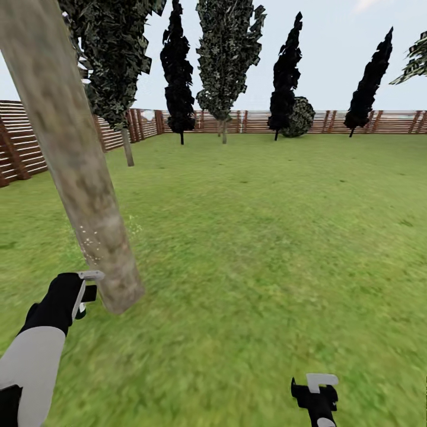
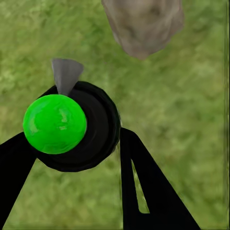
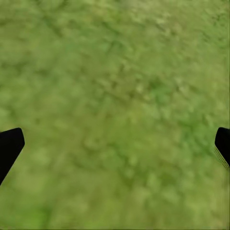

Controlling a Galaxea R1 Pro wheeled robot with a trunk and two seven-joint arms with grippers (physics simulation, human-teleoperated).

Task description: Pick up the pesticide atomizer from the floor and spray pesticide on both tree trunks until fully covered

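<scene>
A thick mottled tan-grey tree trunk (image 1: 77, 172) leans across the left of the head view and meets the lawn near its base (image 2: 143, 24). Fine white specks of pesticide (image 1: 92, 242) dot the bark low down. My left gripper (image 1: 87, 293) hangs just left of the trunk's foot, shut on the pesticide atomizer (image 2: 57, 122). In the left wrist view this is a dark round bottle with a bright green cap and a grey nozzle. My right gripper (image 1: 317, 388) is low at the front right, open over bare grass (image 3: 115, 143).
Green lawn (image 1: 267, 225) stretches to a brown slat fence (image 1: 249, 121) at the back and left. A thinner grey-trunked tree (image 1: 127, 148) stands behind the near trunk, another (image 1: 224, 130) by the fence. Dark cypress-like trees (image 1: 178, 71) and a bush (image 1: 299, 117) line the back.
</scene>
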